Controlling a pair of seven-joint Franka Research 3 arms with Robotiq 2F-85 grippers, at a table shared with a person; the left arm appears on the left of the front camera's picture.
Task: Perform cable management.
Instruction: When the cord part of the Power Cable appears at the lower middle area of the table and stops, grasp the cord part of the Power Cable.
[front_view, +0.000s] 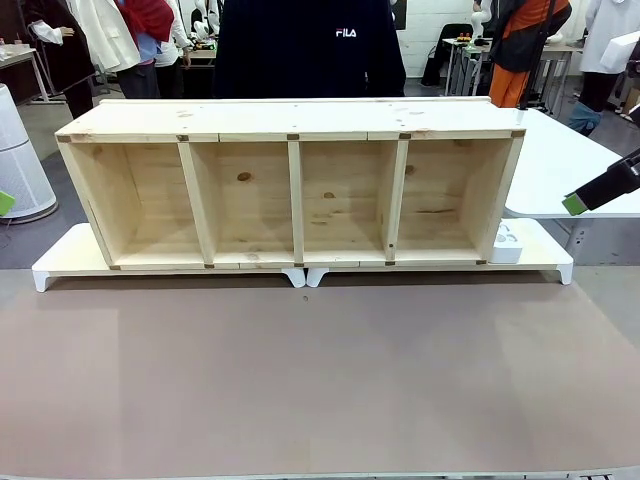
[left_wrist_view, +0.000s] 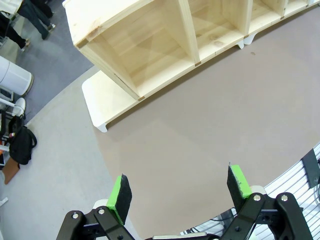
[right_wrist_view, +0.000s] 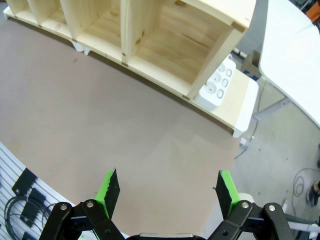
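Cable-management shelf (front_view: 300, 135) on table (front_view: 320, 380); left gripper (left_wrist_view: 179, 185), right gripper (right_wrist_view: 166, 186) wide, empty.

One legible mark: white block letters "FILA" (front_view: 346, 33) across the chest of the dark top (front_view: 300, 60) worn by the person standing at the far side of the desk (front_view: 320, 380), behind the wooden shelf (front_view: 296, 135). White power strip (front_view: 506, 243) at the shelf's right end: faint grey marks, too small to read as print in front or right wrist view.
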